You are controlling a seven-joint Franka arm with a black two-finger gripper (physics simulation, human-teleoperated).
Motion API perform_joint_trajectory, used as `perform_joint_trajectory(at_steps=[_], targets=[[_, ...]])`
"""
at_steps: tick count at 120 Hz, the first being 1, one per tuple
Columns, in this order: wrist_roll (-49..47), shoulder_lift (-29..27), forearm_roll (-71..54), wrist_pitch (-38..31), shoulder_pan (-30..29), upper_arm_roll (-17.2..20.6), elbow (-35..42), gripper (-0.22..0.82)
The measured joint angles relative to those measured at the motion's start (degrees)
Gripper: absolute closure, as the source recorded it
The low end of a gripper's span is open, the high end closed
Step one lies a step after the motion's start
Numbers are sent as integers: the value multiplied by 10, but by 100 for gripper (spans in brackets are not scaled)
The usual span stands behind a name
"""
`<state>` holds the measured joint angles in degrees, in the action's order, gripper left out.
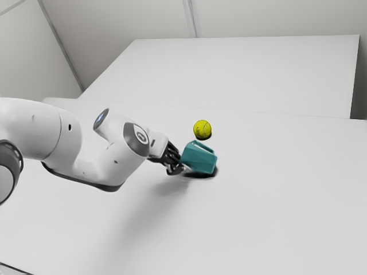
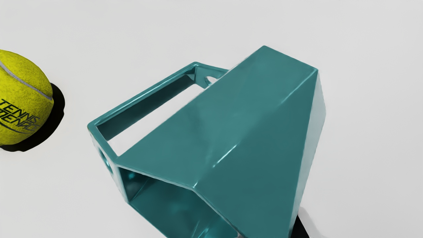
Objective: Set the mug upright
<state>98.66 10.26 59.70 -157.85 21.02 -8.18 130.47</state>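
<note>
My gripper (image 1: 176, 167) is at the open end of the teal mug (image 1: 199, 158) in the exterior view. The mug is tipped over, its base pointing toward the exterior view's right and its handle on the side nearer the ball. A dark shadow lies just under it. In the wrist view the faceted mug (image 2: 231, 125) has its mouth toward my hand and its base away from it. Part of the rim is cut off there, and whether the mug is held cannot be told.
A yellow tennis ball (image 1: 202, 129) rests on the white table (image 1: 275, 212) a short way from the handle side of the mug; the wrist view has the ball (image 2: 21, 99) too. Behind the table stands another pale flat surface (image 1: 246, 74).
</note>
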Motion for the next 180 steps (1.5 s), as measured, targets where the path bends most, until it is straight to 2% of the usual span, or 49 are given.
perform_joint_trajectory(at_steps=[34, 61, 73, 88, 105, 115, 126, 146, 180], targets=[[7, 0, -8, -3, 3, 2, -11, 77], [5, -14, -20, -3, 9, 2, -28, 78], [-17, -32, -88, 7, 10, 2, -40, 78], [-94, -65, -233, 59, 0, 1, -41, 78], [-226, -117, -370, 156, -14, 3, -17, 79], [-298, -149, -410, 197, -54, 27, 18, 79], [-370, -166, -453, 230, -96, 34, 32, 79], [-478, -157, -535, 265, -97, 29, 13, 79], [-607, -117, -578, 286, -72, -13, -17, 79]])
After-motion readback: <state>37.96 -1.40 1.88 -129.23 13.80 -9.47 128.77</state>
